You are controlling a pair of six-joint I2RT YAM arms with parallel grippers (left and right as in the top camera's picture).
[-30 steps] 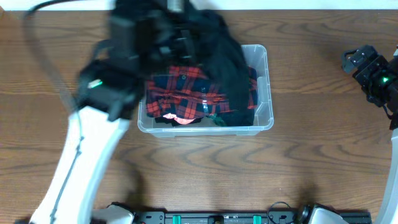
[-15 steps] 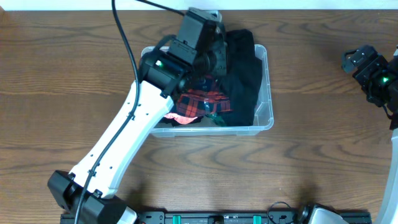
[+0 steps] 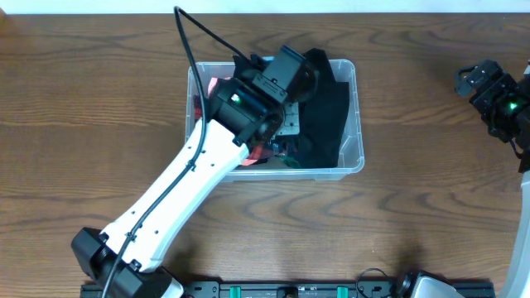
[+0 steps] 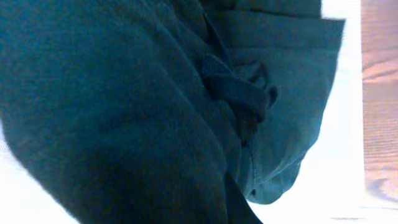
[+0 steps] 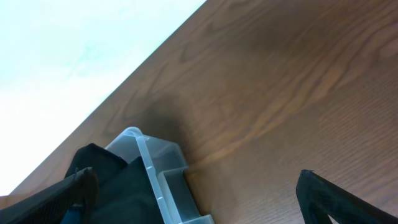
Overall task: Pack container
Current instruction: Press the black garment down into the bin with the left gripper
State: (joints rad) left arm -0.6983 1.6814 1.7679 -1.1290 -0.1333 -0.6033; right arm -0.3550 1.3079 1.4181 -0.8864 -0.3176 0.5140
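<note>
On the counter's far middle: the container [image 3: 354, 99] lies close to the back edge, with its long axis running left to right in the overhead view.
Contents: dark cloth [image 3: 330, 116] fills the right half and rises to the far rim. A scrap of red fabric [image 3: 257, 152] shows by the near wall.
Left claw [image 3: 296, 81]: above the container, over its middle, with the left arm [image 3: 190, 178] slanting in over the near-left wall. The wrist view shows dark cloth [image 4: 124, 112] close up and no fingers, so I cannot tell whether it is spread or pinching.
Right claw [image 3: 476, 79]: well apart from the container, off its right short end near the counter's right edge. In its wrist view [image 5: 196, 180] the fingers stand spread with nothing between them, looking at the container's corner [image 5: 155, 168].
Nearer arm: the left, already over the bin. The right would have to cross bare counter to reach the right short wall.
Key relation: the cloth lies directly under and around the left claw, so the next move is probably a press or a release straight down.
Edges: the far rim is the tight one, with cloth heaped against it.
Open room: bare wood in front, to the left and to the right of the bin.
</note>
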